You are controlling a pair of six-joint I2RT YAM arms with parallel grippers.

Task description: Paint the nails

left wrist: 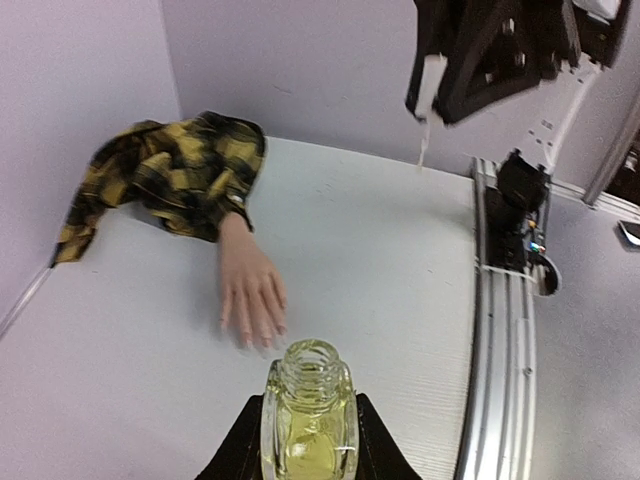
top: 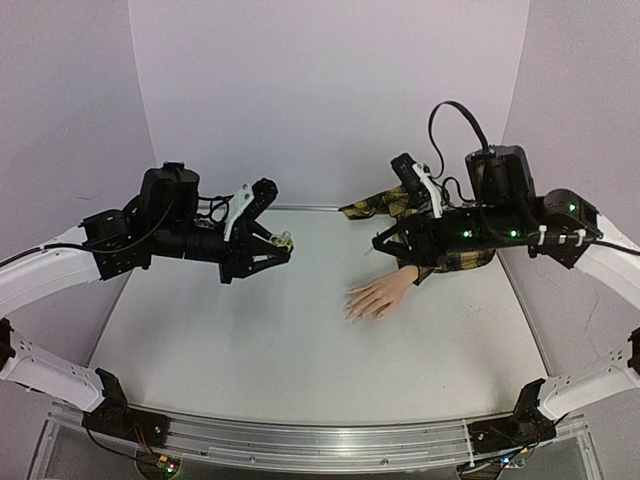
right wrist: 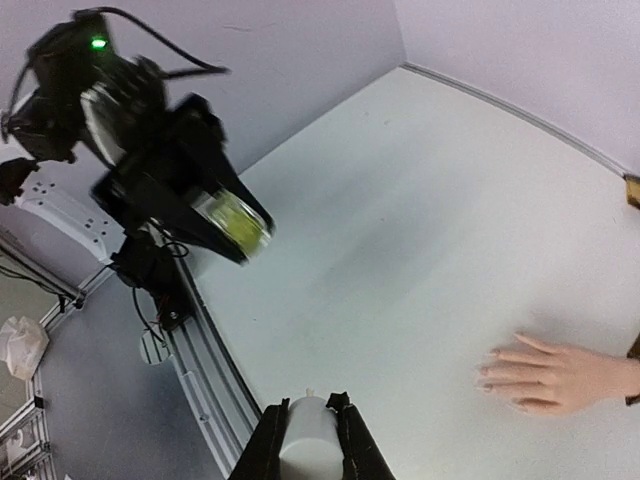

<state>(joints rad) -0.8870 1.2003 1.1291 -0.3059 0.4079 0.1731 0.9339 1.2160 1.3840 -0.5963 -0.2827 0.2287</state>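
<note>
One open bottle (left wrist: 308, 410), one cap (right wrist: 308, 442), nails (right wrist: 484, 371) on table (top: 250, 350).

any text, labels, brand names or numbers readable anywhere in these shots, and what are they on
No readable text in any view.
Small clear glass bottle of yellowish liquid in the left pincer: no label visible.
White cylindrical cap in the right pincer: blank.
Yellow-and-black plaid sleeve and skin-coloured mannequin hand: no print.
Green lights on the right arm: plain dots, not signs.
</note>
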